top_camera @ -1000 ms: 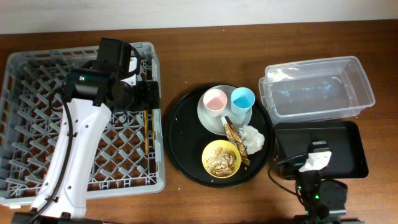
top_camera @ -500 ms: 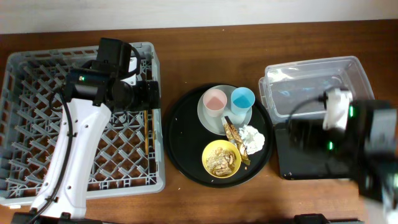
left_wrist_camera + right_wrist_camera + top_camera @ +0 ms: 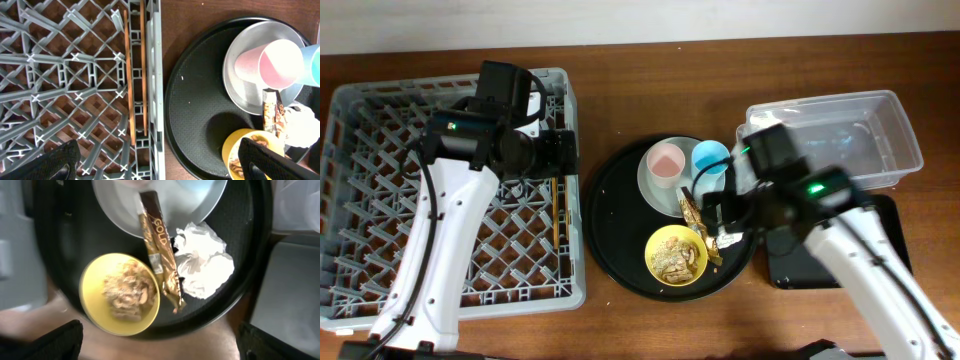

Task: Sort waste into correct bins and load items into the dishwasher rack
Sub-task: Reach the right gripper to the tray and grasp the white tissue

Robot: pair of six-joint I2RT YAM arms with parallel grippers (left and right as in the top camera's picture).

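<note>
The grey dishwasher rack [image 3: 380, 200] holds two wooden chopsticks [image 3: 132, 75] along its right edge. My left gripper [image 3: 160, 165] hangs open and empty above that edge [image 3: 563, 150]. On the round black tray [image 3: 620, 220] a pale plate [image 3: 655, 190] carries a pink cup [image 3: 665, 160] and a light-blue cup [image 3: 710, 158]. A yellow bowl [image 3: 90, 300] holds beige food scraps [image 3: 125, 290]. A gold wrapper [image 3: 160, 255] lies beside a crumpled white napkin [image 3: 202, 260]. My right gripper [image 3: 160, 342] is open and empty above them [image 3: 718, 215].
A clear plastic tub [image 3: 860, 140] stands at the back right. A shallow black rectangular tray [image 3: 890, 240] lies in front of it, partly covered by my right arm. The rack's right wall [image 3: 155, 100] stands close to the round tray's left rim.
My right arm has swung from the table's front right, across the black rectangular tray, to above the round tray's right side. The left arm has not moved.
</note>
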